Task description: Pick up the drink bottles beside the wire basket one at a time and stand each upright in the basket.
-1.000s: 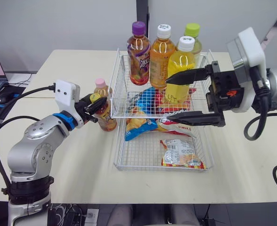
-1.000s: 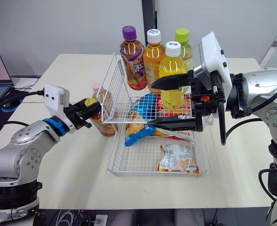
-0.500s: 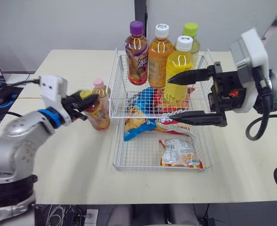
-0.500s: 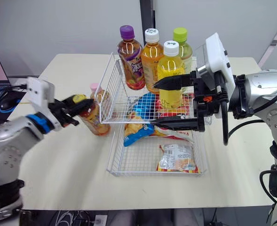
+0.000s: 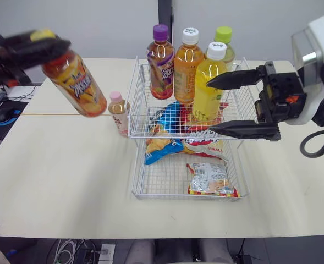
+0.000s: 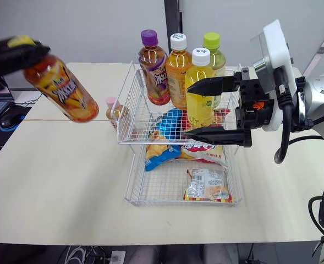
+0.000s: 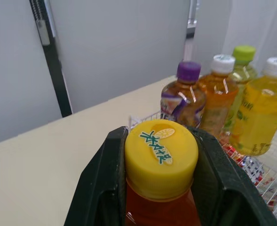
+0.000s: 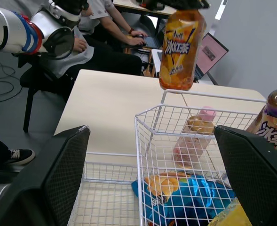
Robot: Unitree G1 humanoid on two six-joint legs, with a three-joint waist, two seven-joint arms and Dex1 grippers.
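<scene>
My left gripper (image 5: pixel 50 46) is shut on the neck of an orange drink bottle (image 5: pixel 78 81) with a yellow cap (image 7: pixel 161 155). It holds the bottle tilted, high above the table, left of the wire basket (image 5: pixel 137 82). A small pink-capped bottle (image 5: pixel 119 111) stands on the table against the basket's left side. In the basket's upper tier stand a purple-capped bottle (image 5: pixel 160 58), an orange one (image 5: pixel 185 63), a green-capped one (image 5: pixel 224 39) and a yellow one (image 5: pixel 208 82). My right gripper (image 5: pixel 208 105) hangs open in front of the yellow bottle, holding nothing.
The lower wire tray (image 5: pixel 137 187) holds snack bags (image 5: pixel 211 179); more bags (image 5: pixel 170 118) lie under the upper bottles. A laptop and mouse (image 5: pixel 5 114) sit at the far left. Seated people (image 8: pixel 96 33) appear beyond the table in the right wrist view.
My left arm has lifted the yellow-capped bottle off the table beside the basket, up and to the left. The right gripper has drawn slightly right, still open.
</scene>
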